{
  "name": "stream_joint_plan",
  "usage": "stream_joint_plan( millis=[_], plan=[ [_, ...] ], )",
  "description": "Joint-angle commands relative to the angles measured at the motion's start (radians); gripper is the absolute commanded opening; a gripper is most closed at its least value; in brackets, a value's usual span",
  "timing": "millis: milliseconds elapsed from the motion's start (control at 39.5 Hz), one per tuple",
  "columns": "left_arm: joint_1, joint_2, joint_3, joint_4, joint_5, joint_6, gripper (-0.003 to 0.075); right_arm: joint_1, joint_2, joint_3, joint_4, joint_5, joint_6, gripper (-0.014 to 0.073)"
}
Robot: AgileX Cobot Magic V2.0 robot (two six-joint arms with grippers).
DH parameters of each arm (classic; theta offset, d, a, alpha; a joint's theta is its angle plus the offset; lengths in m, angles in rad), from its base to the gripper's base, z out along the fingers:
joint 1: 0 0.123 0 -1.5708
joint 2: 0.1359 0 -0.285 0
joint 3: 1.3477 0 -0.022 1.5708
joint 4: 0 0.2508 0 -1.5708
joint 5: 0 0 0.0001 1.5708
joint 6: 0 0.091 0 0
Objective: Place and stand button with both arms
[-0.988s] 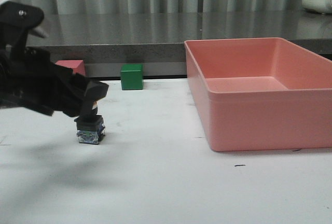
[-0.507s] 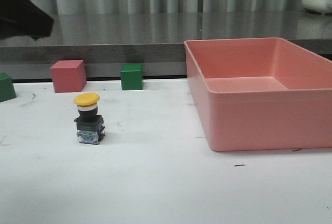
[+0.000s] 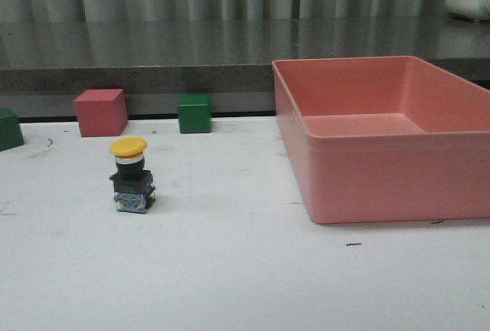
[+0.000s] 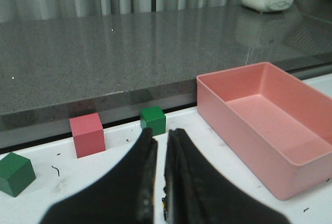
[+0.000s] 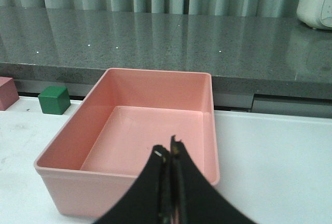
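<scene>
button (image 3: 130,175) upright, both grippers closed — empty

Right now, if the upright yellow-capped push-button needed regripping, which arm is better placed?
Probably left: the yellow-capped push-button stands on the table's left; right fingers hang at the pink plastic bin.

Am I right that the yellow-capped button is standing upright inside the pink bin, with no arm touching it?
Not quite. The button does stand upright with no arm touching it, but it is on the white table, well to the left of the pink bin, not inside it. The front view shows this; the bin holds nothing.
</scene>
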Motion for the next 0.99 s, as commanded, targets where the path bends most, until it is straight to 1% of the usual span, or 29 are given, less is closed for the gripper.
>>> stream_joint_plan(
  millis=[0,152,811,963],
  plan=[
    [-0.004,-0.039,-0.034,-0.007,-0.056,-0.01,-0.002,-0.002,0.01,-0.026,-0.019,-0.083,-0.008,-0.0071],
    [-0.004,-0.067,-0.034,-0.007,-0.046,-0.01,-0.002,-0.002,0.01,-0.026,-0.019,-0.083,-0.008,-0.0071],
    [-0.004,-0.065,-0.034,-0.007,-0.046,-0.01,-0.002,-0.002,0.01,-0.026,-0.019,-0.083,-0.008,-0.0071],
    [-0.004,-0.065,-0.034,-0.012,-0.064,-0.01,-0.002,-0.002,0.01,-0.026,-0.019,-0.083,-0.008,-0.0071]
  ],
)
